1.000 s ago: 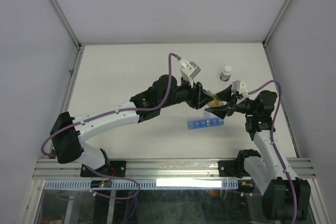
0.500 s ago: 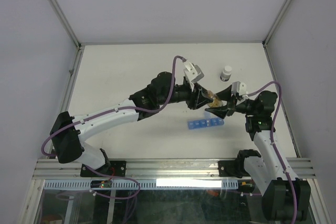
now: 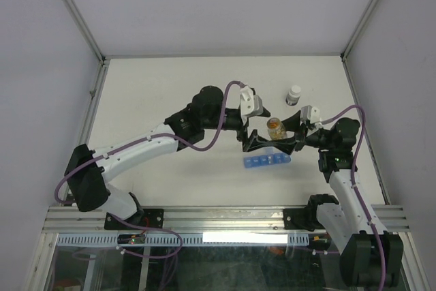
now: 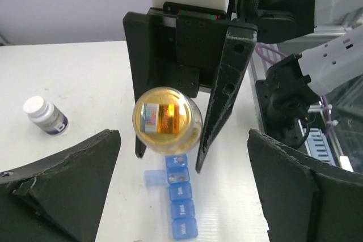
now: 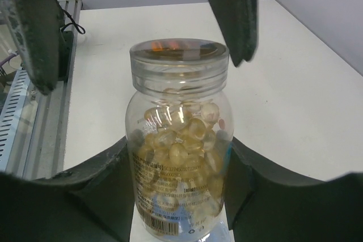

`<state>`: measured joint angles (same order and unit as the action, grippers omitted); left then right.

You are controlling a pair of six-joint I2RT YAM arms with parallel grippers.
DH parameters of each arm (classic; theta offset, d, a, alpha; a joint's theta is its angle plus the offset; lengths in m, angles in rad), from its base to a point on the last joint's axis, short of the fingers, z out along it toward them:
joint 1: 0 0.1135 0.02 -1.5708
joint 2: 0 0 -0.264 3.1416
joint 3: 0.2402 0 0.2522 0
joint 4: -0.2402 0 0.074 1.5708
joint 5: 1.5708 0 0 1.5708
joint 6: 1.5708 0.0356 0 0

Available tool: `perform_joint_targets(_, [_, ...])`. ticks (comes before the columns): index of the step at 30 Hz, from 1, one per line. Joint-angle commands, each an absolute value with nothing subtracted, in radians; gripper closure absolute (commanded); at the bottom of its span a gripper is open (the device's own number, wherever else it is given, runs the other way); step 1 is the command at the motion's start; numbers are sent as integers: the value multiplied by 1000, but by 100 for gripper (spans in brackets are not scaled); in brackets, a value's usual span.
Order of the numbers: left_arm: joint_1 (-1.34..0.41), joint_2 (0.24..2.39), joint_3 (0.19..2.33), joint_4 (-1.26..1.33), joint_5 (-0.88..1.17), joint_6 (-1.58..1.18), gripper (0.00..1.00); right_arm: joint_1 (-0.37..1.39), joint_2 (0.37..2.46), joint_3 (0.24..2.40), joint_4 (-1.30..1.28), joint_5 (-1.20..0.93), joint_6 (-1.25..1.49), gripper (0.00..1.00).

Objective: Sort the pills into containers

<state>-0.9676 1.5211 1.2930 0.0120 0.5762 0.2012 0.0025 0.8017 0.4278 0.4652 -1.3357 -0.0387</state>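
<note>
My right gripper [image 5: 178,147] is shut on a clear bottle [image 5: 178,157] full of amber capsules, held above the table. In the top view the bottle [image 3: 274,127] hangs just beyond the containers [image 3: 266,161], a blue row of compartments. My left gripper [image 4: 181,143] stands wide open, facing the bottle [image 4: 167,120] and not touching it. In the left wrist view the containers [image 4: 182,208] lie below the bottle. One compartment's lid [image 4: 152,178] is flipped open, and two tiny pills [image 4: 171,179] lie inside it. The other compartments are closed.
A small white-capped bottle [image 3: 293,95] stands on the table [image 3: 150,93] behind the right arm, and it shows at the left of the left wrist view [image 4: 45,115]. The table's near edge with its metal rail [image 3: 204,219] lies in front of the containers.
My left gripper has let go of the bottle's top, opened wide and drawn back a little. The right gripper still holds the bottle in the same place.
</note>
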Motion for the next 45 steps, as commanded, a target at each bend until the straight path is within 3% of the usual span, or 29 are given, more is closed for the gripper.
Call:
perform_joint_targets(1, [-968, 1333, 1136, 327, 478, 50, 1, 4, 800, 462, 485, -1325, -20, 100])
perform_joint_targets(10, [-956, 1304, 1079, 371, 344, -236, 1, 3, 801, 461, 482, -1323, -23, 100])
perform_joint_targets(21, [-1054, 1388, 1162, 258, 150, -205, 5, 3, 805, 461, 480, -1323, -26, 100])
perform_joint_targets(31, [-1075, 1460, 1227, 204, 151, -198, 31, 2, 806, 462, 477, -1322, -28, 100])
perform_joint_targets(39, [-1075, 1492, 1257, 169, 153, -193, 42, 3, 806, 461, 477, -1322, -28, 100])
perform_joint_targets(45, [-1075, 1499, 1262, 163, 165, -187, 65, 3, 806, 460, 477, -1323, -28, 100])
